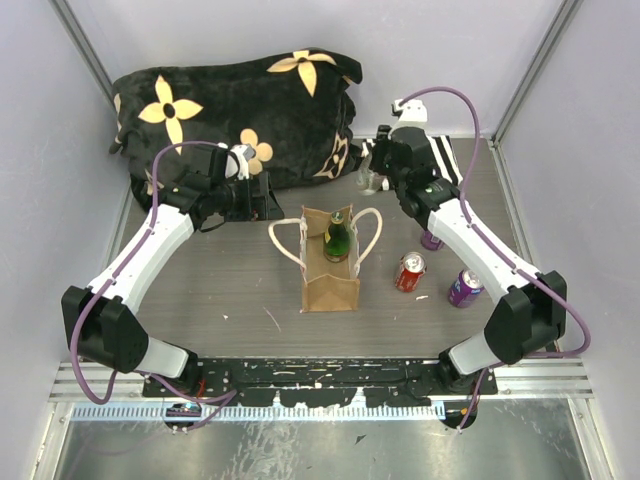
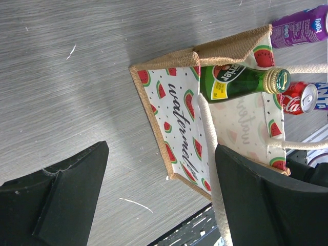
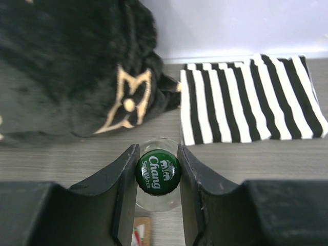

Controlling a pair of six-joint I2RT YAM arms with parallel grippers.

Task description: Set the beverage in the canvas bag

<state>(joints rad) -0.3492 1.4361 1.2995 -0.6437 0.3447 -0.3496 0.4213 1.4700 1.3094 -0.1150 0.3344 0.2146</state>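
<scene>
- Black flowered cushion point(image 1: 240, 110): lay at the back left of the table point(image 1: 200, 300).
- Left gripper point(image 1: 268, 203): jaws spread wide and holding nothing, just left of the bag.
- Canvas bag point(image 1: 330, 285): stood upright mid-table, rope handles splayed to both sides.
- Green bottle point(image 1: 337, 238): stood inside the bag, neck above the rim.
- Right gripper point(image 3: 157, 154): jaws clenched on a clear bottle point(image 3: 154, 202) with a green cap, near the cushion's corner.
- Red can point(image 1: 410, 271) and purple can point(image 1: 464, 288): stood right of the bag.
- Striped cloth point(image 3: 251, 97): lay flat at the back right.

Gray table point(image 1: 220, 290) w/ canvas bag point(image 1: 330, 282), cushion point(image 1: 230, 110), striped cloth point(image 3: 251, 97), red can point(image 1: 410, 272), purple can point(image 1: 465, 288).
</scene>
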